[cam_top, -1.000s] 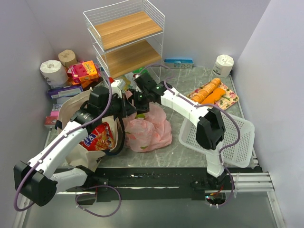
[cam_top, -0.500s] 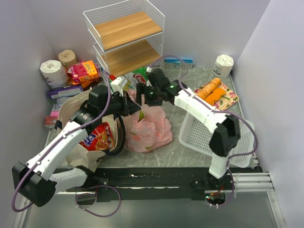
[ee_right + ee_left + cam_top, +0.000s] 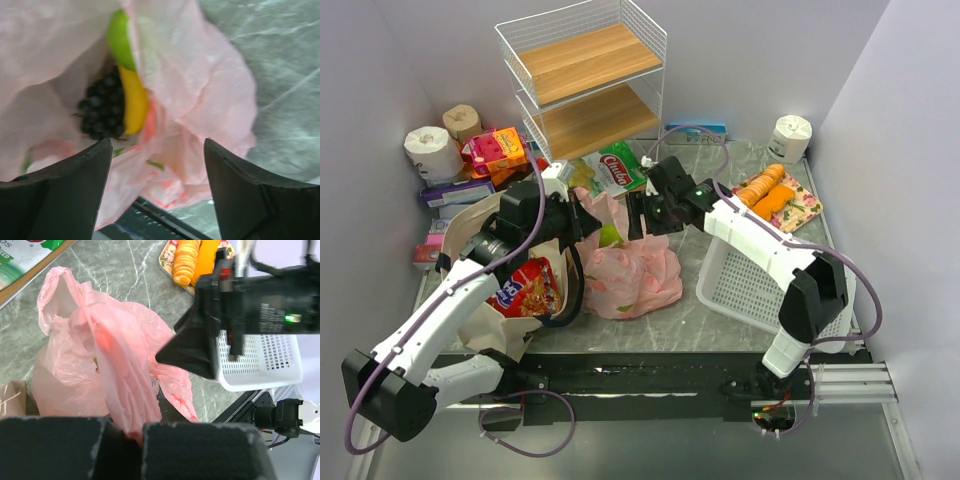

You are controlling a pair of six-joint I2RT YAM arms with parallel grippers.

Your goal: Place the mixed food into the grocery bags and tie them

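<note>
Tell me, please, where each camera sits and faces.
Top external: above and behind, looking down at the table; left arm, right arm show.
Left wrist: on the left arm, faces over the pink bag toward the right arm and white basket; shut jaws pinch it.
Right wrist: on the right arm, looks into the bag at grapes, banana, apple; open jaws show.
All share the pink bag.

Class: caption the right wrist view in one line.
Open right gripper over a pink plastic bag holding grapes, a banana and a green apple.

Clad white on left arm [image 3: 440, 305] and right arm [image 3: 760, 240], black at joints; trailed by purple cable [image 3: 695, 128]; tipped with black wedge fingers [image 3: 65, 195]; green light [image 3: 291, 318] at three o'clock.
</note>
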